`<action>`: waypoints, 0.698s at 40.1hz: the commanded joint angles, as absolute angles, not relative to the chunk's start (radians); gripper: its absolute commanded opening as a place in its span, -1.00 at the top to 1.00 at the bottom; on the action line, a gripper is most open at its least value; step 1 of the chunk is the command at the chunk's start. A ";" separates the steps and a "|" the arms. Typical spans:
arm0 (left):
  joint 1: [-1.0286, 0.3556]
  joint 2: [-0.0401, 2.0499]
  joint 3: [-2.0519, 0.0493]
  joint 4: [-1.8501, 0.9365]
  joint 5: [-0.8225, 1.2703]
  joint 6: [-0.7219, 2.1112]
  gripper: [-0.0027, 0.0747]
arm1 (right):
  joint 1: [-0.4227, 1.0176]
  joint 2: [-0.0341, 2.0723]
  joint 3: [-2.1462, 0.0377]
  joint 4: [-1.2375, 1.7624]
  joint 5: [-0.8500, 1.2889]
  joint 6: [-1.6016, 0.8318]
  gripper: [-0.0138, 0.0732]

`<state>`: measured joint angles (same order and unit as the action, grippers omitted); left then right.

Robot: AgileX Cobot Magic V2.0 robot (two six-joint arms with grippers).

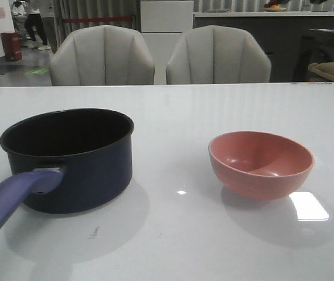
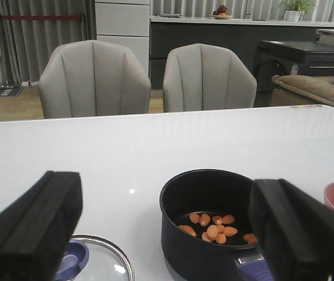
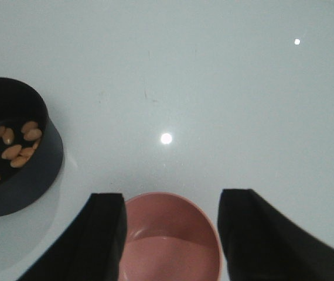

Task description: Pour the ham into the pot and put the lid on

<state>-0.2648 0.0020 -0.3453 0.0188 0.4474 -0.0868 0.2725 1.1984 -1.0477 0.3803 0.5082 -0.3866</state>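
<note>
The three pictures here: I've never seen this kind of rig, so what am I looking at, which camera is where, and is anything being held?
This is a two-armed table robot. One camera looks forward over the white table; the other two sit on the arms' wrists, so the black blocks at the bottom of those pictures are gripper fingers.

The front view shows the dark pot with its purple handle on the left and an empty pink bowl on the right; neither arm appears there.

In the left wrist view the left gripper is open and holds nothing. Beyond it is the pot with the orange ham pieces already inside, and the glass lid lying on the table beside the pot, not yet on it.

In the right wrist view the right gripper is open over the bowl, holding nothing.
</note>
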 commanded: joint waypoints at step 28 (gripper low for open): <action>-0.273 0.014 -0.370 0.019 0.357 -0.088 -0.69 | 0.345 0.186 -0.308 0.397 0.085 -0.386 -0.38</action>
